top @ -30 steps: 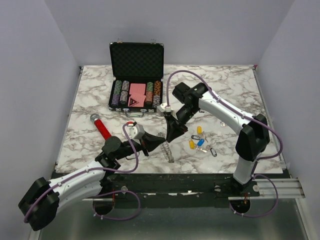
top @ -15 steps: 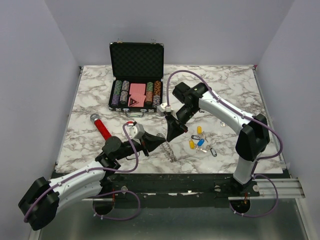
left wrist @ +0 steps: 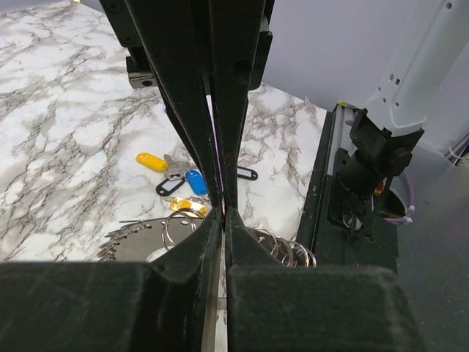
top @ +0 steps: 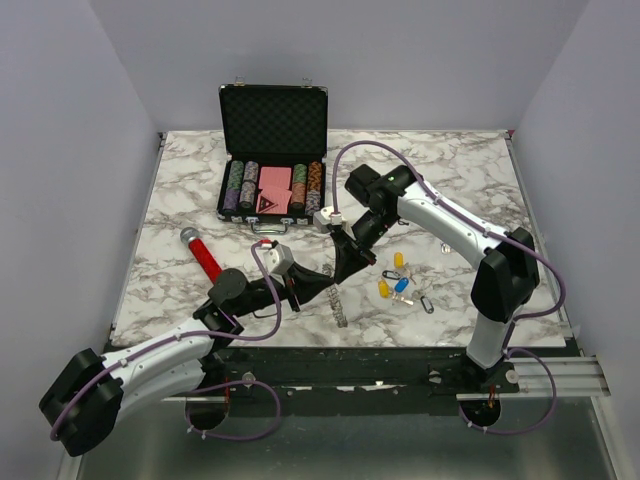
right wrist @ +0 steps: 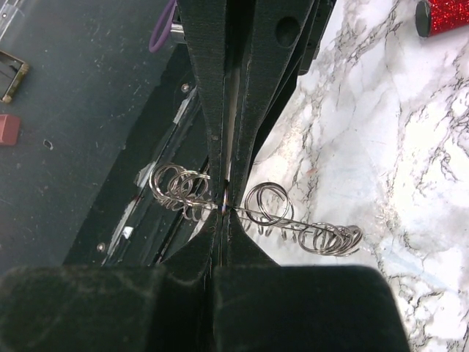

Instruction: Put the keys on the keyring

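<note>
Keyring (right wrist: 272, 217) pinched in closed right end effector (right wrist: 223, 211); left end effector (left wrist: 223, 214) closed, grip unclear.

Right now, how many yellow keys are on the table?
2. The far yellow key lies just behind the blue key; the near yellow key lies just left of it. Others may be hidden.

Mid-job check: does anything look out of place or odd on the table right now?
Nothing spilled or damaged. One oddity: the silvery metal ring fringed with small loops stands on edge rather than flat, pinched by the right hand, the left hand meeting it tip to tip. The small plastic-headed keys lie loose beside it.
</note>
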Controlling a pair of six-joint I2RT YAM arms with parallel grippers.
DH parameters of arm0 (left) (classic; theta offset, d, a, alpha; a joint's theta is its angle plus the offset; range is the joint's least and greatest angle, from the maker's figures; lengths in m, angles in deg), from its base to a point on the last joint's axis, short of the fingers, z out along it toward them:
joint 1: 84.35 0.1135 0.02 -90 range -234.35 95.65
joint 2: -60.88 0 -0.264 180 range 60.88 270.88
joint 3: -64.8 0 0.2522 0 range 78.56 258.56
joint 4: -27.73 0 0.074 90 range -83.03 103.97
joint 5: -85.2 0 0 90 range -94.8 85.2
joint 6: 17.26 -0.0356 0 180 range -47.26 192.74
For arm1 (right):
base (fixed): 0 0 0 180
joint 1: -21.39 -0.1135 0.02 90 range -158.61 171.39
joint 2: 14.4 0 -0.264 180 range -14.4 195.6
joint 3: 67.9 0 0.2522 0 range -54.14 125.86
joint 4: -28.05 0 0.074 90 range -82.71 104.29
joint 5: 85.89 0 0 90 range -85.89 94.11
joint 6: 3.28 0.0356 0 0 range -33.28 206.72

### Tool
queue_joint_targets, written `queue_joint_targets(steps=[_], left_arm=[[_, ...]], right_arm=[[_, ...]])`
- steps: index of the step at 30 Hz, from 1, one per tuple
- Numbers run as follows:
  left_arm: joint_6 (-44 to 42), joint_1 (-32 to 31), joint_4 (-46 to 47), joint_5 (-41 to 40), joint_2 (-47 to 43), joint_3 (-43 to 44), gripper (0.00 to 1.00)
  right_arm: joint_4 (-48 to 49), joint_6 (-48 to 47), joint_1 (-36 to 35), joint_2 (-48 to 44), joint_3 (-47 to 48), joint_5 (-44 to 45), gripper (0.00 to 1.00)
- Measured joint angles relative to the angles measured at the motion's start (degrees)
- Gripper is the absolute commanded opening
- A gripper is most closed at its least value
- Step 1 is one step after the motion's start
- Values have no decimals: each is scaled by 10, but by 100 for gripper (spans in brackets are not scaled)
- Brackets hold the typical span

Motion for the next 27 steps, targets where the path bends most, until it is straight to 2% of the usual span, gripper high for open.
queue_joint_targets(steps=[1,7,11,13,18,22,27], left_arm=[[1,0,-2,0,0,0,1],[3,0,-8,2,0,3,0],[2,0,-12,2,-3,3,0],[-2,1,-19,0,-8,2,0],[-25,5,-11,7,-55,-28,0],[-58,11,18,46,-109,-70,0],[-86,17,26,113,-140,-67,0]], right_arm=[[0,0,0,0,0,0,1],[0,0,0,0,0,2,2],[0,3,0,0,0,1,38],[-2,8,-1,0,0,-1,46],[-2,12,-1,-11,1,0,48],[-2,12,-1,-39,0,8,49],[-2,9,4,-69,-1,13,49]])
